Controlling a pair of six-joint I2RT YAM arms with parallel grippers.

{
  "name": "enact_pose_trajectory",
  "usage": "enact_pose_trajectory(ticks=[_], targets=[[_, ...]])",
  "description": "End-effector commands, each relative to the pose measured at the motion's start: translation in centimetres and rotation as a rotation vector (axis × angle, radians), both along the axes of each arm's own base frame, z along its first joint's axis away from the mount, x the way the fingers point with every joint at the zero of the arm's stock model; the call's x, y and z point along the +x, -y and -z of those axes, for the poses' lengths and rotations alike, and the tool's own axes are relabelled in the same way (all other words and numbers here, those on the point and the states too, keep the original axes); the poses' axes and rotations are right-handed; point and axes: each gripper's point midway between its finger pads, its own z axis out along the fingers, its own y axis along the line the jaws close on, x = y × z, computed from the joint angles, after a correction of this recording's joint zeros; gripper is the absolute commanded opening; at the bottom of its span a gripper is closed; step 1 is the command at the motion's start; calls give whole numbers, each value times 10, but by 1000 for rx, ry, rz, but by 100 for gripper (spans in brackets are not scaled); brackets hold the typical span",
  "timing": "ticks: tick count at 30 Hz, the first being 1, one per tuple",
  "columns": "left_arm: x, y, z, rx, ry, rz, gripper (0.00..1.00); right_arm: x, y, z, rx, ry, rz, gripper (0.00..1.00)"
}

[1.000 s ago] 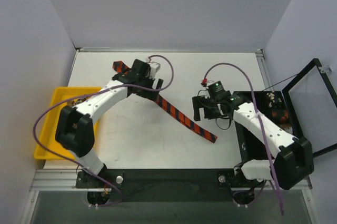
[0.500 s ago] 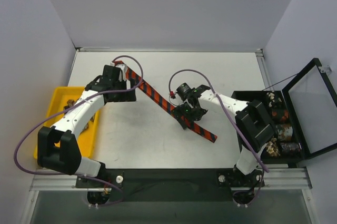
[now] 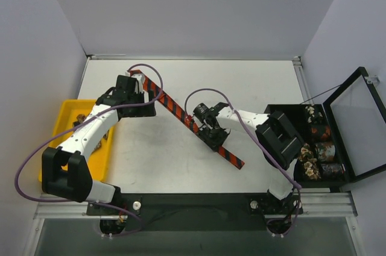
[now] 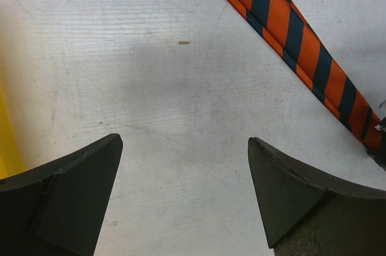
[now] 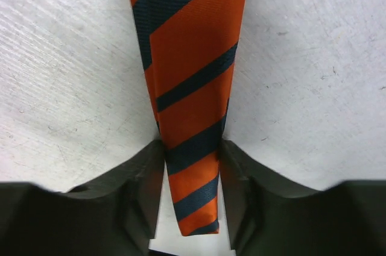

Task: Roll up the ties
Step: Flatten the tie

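— Where was the striped tie (image 3: 175, 106) when you looked?

— It lay flat on the white table (image 3: 253, 87). It ran on a slant from the far left, beside the left arm, down toward the near right. The stripes were orange and dark.

— And the right gripper (image 5: 190, 147)?

— It was down over the tie, some way short of its near end. The jaws were drawn in narrow across the tie's width. From the wrist view, one finger (image 5: 142, 171) pressed against each edge, with the fabric running straight between them. I would call it gripped. I could not tell whether the fabric had come off the table.

— Was the left gripper (image 4: 184, 147) holding anything?

— No. Its jaws stood wide apart and there was only bare table between them. It hung just beside the tie's far end. In its own view the tie cut across the upper right corner, outside the gap between the jaws.

— Was anything else around?

— There was a yellow tray (image 3: 51, 147) at the left edge, under the left arm. There was something small in it, but I could not make it out. On the right stood a black case (image 3: 288, 109) with its lid swung open. It held several rolled ties (image 3: 319, 147), patterned brown and cream, packed close together. The right arm reached out from in front of that case.
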Motion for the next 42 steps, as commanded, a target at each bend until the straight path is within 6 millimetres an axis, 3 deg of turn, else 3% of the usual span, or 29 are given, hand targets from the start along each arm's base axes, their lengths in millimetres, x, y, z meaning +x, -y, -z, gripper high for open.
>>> enact_pose_trajectory(ticks=[1,2,7,11,12,18,24,29,31,33,34,37,42], targets=[[3,2,-12,-31,33,-6,97,-3,18,9,-144,15,-46,36],[2,2,-11,-31,32,-6,97,-3,17,10,-148,20,-49,29],[2,3,-13,-35,33,-6,97,-2,14,8,-144,28,-45,27],[1,3,-13,-37,31,-6,97,9,-7,-3,-70,47,-39,56],[1,3,-13,-38,33,-6,97,11,-10,-3,-65,48,-40,59],[-2,1,-15,-31,33,-10,97,32,-42,-5,3,49,-70,61],[-7,-3,-16,-27,31,-16,97,46,-57,11,14,28,-70,54],[-9,-6,-16,-27,29,-23,97,51,-55,17,4,22,-59,29],[-9,-7,-16,-27,29,-26,97,54,-57,14,11,30,-59,26],[-9,-7,-15,-26,27,-26,97,58,-60,10,28,36,-49,31],[-9,-7,-15,-28,26,-25,97,59,-61,9,33,37,-45,42],[-10,-7,-16,-30,24,-27,97,69,-71,2,63,60,-42,59],[-12,-8,-17,-28,26,-27,97,87,-89,1,89,86,-44,63]])
